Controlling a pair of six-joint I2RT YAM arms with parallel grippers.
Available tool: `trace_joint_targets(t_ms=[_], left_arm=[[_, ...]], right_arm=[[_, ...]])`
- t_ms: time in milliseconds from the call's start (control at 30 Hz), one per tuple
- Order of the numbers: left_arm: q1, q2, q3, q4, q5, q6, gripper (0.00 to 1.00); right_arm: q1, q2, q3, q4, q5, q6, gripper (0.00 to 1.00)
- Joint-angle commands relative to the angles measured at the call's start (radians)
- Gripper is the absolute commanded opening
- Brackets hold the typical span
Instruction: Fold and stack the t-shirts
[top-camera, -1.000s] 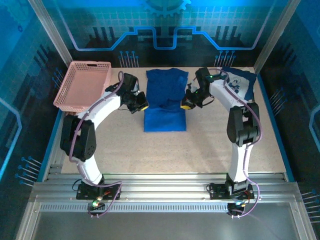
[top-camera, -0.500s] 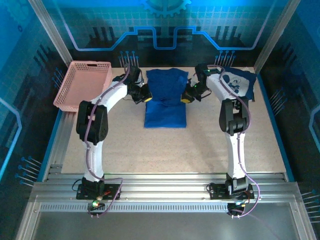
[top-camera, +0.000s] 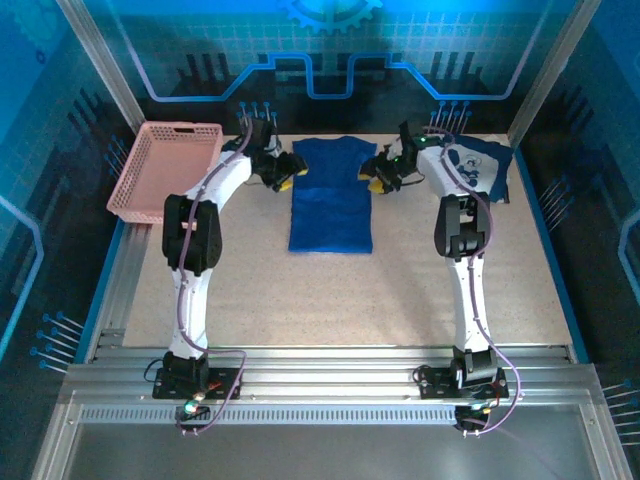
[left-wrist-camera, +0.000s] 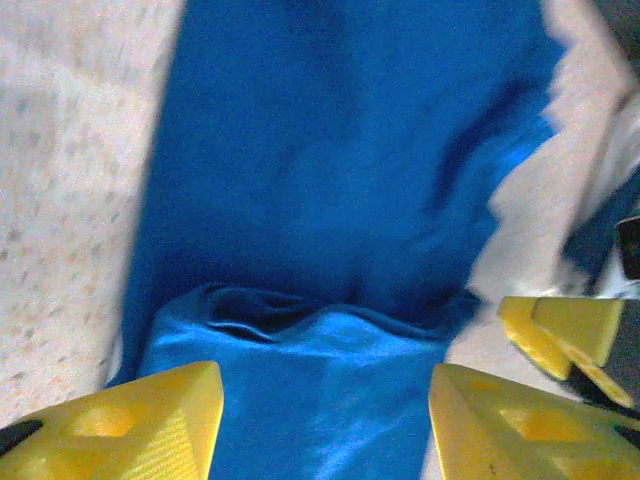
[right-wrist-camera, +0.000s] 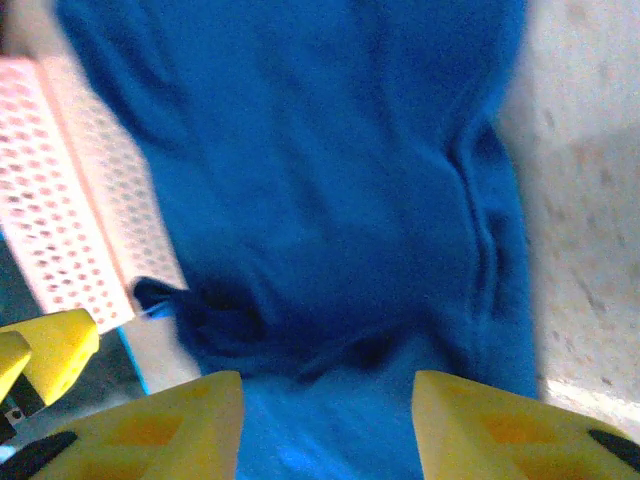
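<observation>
Top view, upper centre: partly folded blue t-shirt (top-camera: 331, 210) on the bench (top-camera: 420, 290), left claw (top-camera: 284, 181) and right claw (top-camera: 378, 181) at its shoulders, both parted, gripping nothing. A printed t-shirt (top-camera: 478, 166) lies upper right. Risk: a claw snagging loose cloth on withdrawal would undo the fold.

The left arm (top-camera: 190, 310) and right arm (top-camera: 468, 300) are white tubes with black joint housings, each trailed by a purple cable (top-camera: 177, 310). The left tool (left-wrist-camera: 325, 400) and right tool (right-wrist-camera: 328, 400) each bear 2 yellow wedge fingers (left-wrist-camera: 150, 430) with moulded recesses.
</observation>
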Motion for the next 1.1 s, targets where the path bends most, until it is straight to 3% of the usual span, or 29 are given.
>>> trace_joint_targets(t_ms=[0,100,333,433,600,800,1067], left_arm=[[0.025,-0.090,0.040,-0.004,0.004,-0.025,0.59],[0.032,-0.194,-0.044,-0.004,-0.020,-0.007,0.61],[0.026,-0.446,-0.465,0.055,0.034,0.038,0.65],[0.024,-0.538,-0.681,0.104,0.083,0.030,0.67],[0.007,-0.586,-0.954,0.294,0.212,-0.057,0.65],[0.003,-0.549,-1.055,0.453,0.245,-0.151,0.65],[-0.011,-0.445,-1.025,0.531,0.244,-0.195,0.62]], right_arm=[[-0.013,-0.105,0.046,0.040,-0.059,0.026,0.52],[-0.011,-0.224,-0.063,-0.017,-0.028,-0.032,0.52],[0.018,-0.603,-0.703,0.151,0.005,-0.092,0.64],[0.042,-0.688,-0.939,0.231,-0.007,-0.077,0.65],[0.073,-0.731,-1.178,0.414,-0.047,-0.013,0.65],[0.086,-0.663,-1.247,0.529,-0.081,0.040,0.64],[0.093,-0.582,-1.219,0.546,-0.069,0.062,0.62]])
